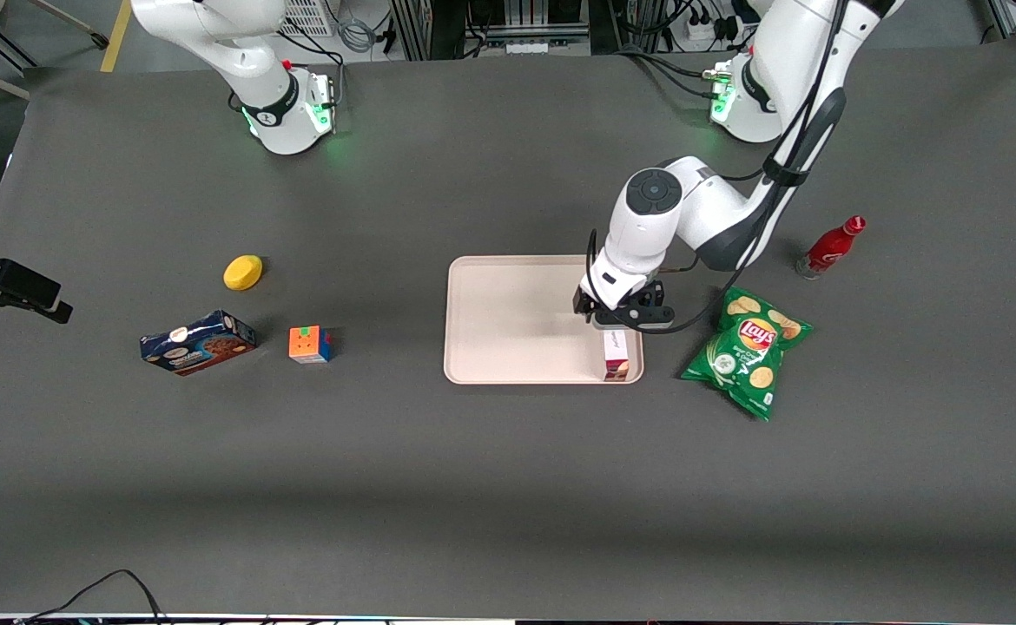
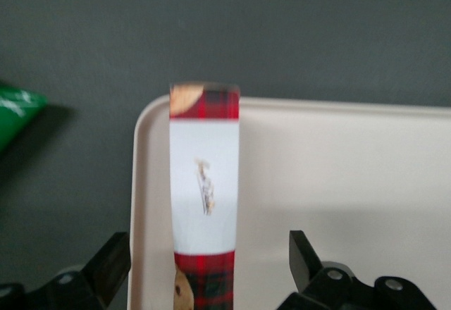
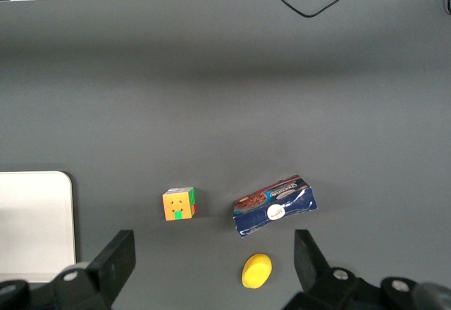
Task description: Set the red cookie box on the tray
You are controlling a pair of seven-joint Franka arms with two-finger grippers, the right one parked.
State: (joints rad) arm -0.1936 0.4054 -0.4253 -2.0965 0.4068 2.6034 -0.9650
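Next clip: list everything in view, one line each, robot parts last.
red cookie box: 1, dark red plaid with white patch, lying on the tray by its rim nearest the chip bag
tray: 1, pale pink-beige, mid-table
chip bag: 1, green, beside the tray toward the working arm's end
red bottle: 1, red, farther from the front camera than the chip bag
puzzle cube: 1, multicoloured, toward the parked arm's end
blue cookie box: 1, dark blue, beside the cube
yellow object: 1, yellow, near the cube
gripper: 1, black fingers open, astride the red cookie box

Red cookie box [image 1: 616, 357] on tray [image 1: 508, 321] edge.
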